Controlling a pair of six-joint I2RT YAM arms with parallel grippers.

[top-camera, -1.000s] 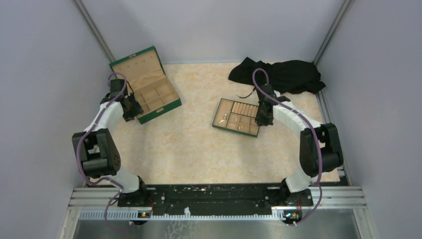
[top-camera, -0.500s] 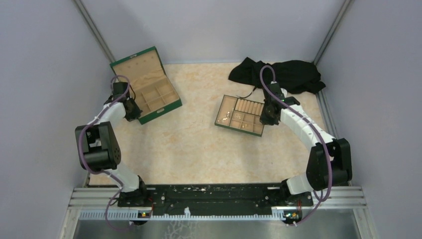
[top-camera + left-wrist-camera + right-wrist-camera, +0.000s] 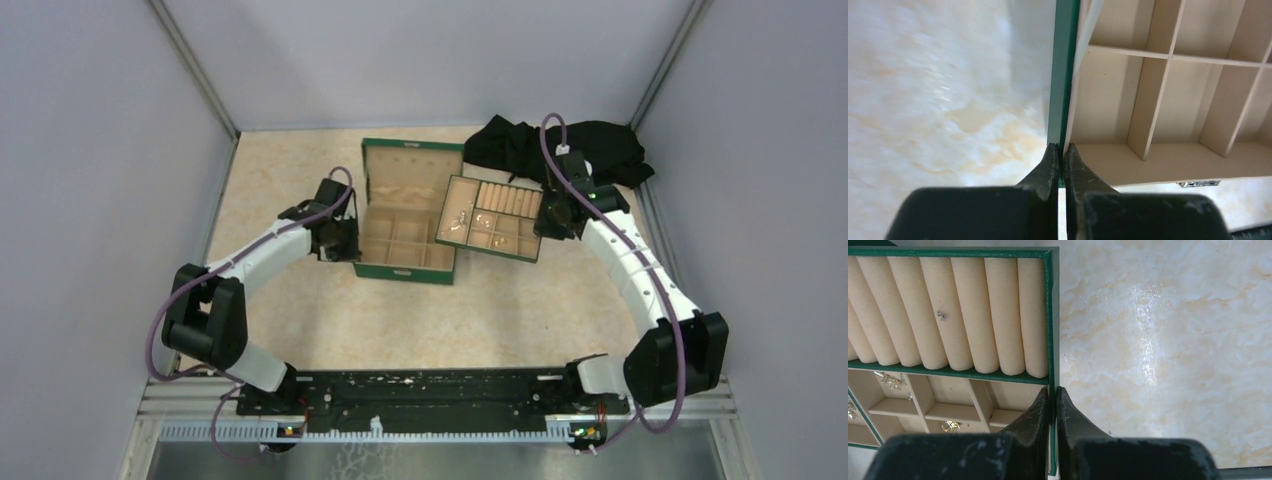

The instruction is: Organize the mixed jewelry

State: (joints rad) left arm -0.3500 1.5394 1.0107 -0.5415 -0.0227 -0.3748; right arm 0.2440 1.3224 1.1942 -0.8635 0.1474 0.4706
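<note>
The mixed jewelry (image 3: 461, 214) lies as tiny pale metallic pieces in the compartments of the tan tray (image 3: 528, 252); the right wrist view shows some of these pieces (image 3: 950, 426) near its lower left. My right gripper (image 3: 548, 222) is shut on the tray's green right rim (image 3: 1052, 315), one finger inside and one outside. The tray's left end overlaps the open green jewelry box (image 3: 400, 270) at mid-table. My left gripper (image 3: 345, 243) is shut on the box's left wall (image 3: 1063, 75), next to bare wooden compartments (image 3: 1103, 100).
A black cloth (image 3: 560, 148) is heaped at the back right, just behind the tray. The box lid (image 3: 410, 165) stands up at the back. Padded rolls (image 3: 948, 310) fill the tray's far row. Grey walls enclose the table on three sides.
The left gripper has shut on the box wall and dragged the box from the far left to mid-table. The right gripper has carried the tray up and slightly back, up against the box.
</note>
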